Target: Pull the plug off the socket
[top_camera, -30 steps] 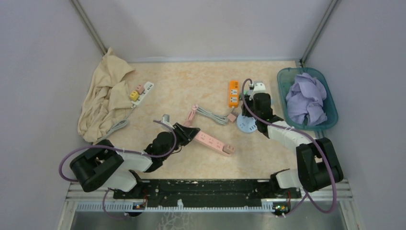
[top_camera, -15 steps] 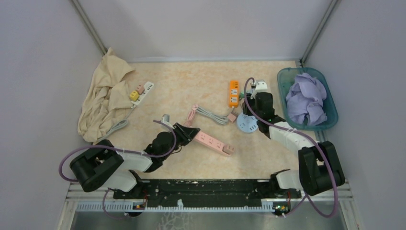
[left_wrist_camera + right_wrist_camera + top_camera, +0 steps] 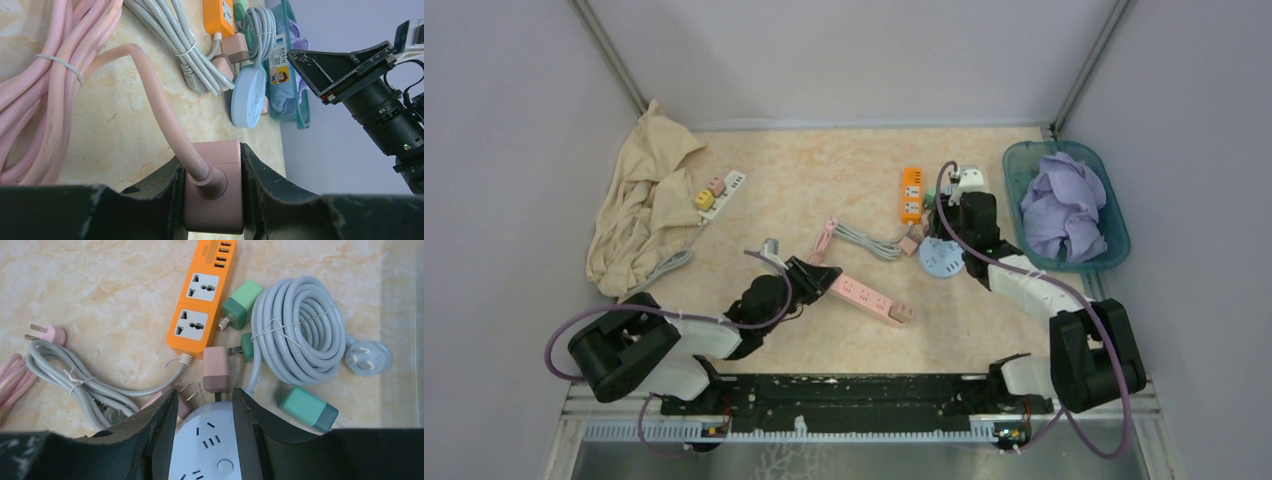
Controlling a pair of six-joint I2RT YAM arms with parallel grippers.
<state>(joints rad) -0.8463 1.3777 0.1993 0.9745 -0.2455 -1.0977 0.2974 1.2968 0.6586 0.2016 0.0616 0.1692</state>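
Right now your pink plug point(image 3: 216, 369) sits at the centre of the right wrist view, its lower end against the upper rim of the round blue-white socket point(image 3: 210, 450); you cannot tell from here whether its pins are seated. Your right gripper point(image 3: 204, 397) hangs over that joint with its jaws apart, one finger on each side, the socket's face showing in the gap and nothing pinched between them. Just above the plug lies the orange power strip point(image 3: 202, 300), and to the right of it a coiled grey cable point(image 3: 300, 335) with a green adapter point(image 3: 242, 304) beside the coil. In the overhead view this cluster is right of centre, near the teal basket point(image 3: 1014, 165) at the right edge. Your left gripper point(image 3: 212, 165) is clamped on the cable end of the pink power strip point(image 3: 225, 210), which lies at the middle of the table, well apart from the socket. A beige cloth point(image 3: 644, 200) is bunched at the upper left.
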